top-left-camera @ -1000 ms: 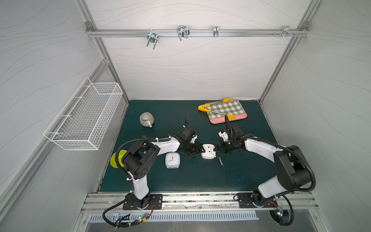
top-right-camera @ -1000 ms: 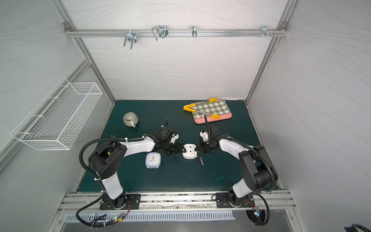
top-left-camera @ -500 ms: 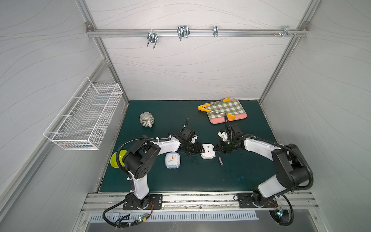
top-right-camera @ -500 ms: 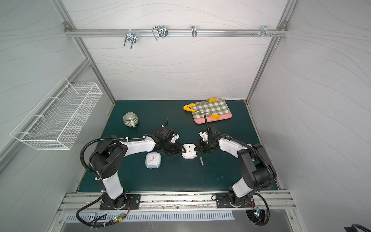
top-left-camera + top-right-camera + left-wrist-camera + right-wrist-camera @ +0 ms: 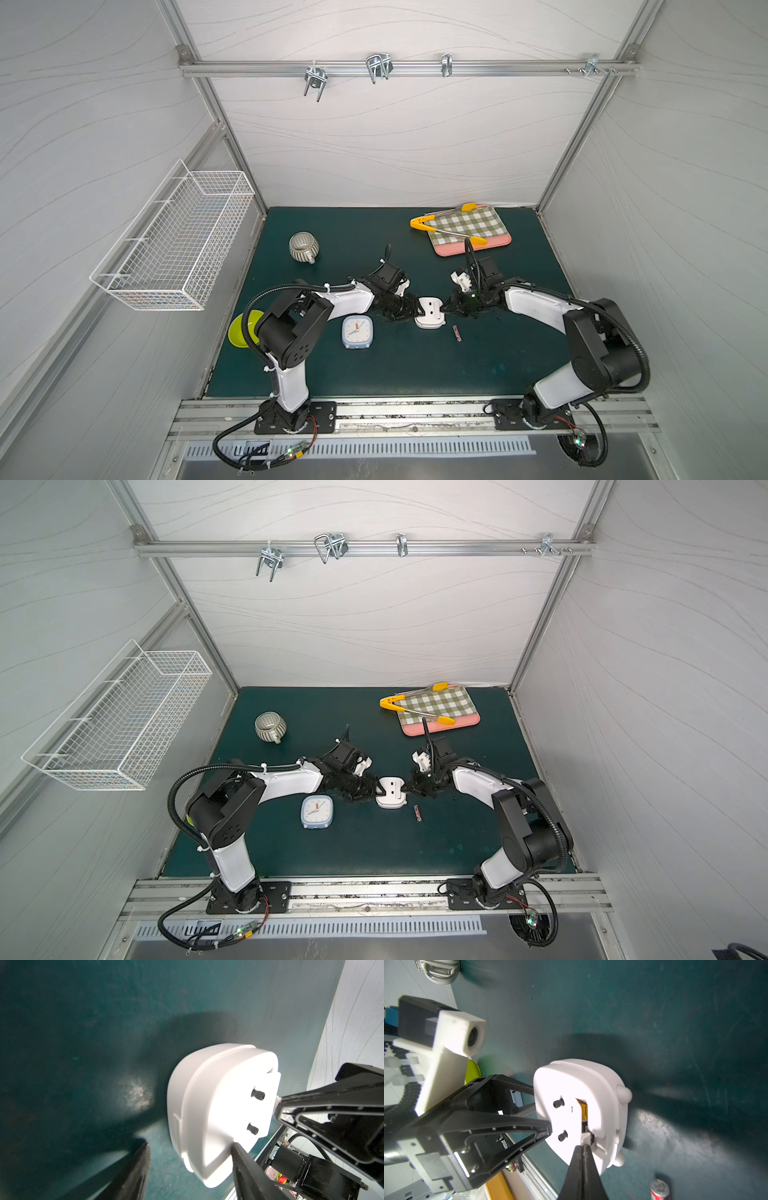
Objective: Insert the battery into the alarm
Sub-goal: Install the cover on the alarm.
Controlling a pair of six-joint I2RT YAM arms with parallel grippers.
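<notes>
Green mat (image 5: pixel 395 365), white walls (image 5: pixel 374 145), white alarm (image 5: pixel 430 312)

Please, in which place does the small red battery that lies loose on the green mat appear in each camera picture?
Top view: red battery on the mat, beside the white alarm, on the right arm's side.
Top view: same place.
Left wrist: not in it.
Right wrist: near the white alarm, cut by the picture's edge.
Shared landmark: the white alarm.

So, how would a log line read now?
left gripper open at alarm | right gripper shut, tips at battery in alarm | spare battery on mat
</notes>
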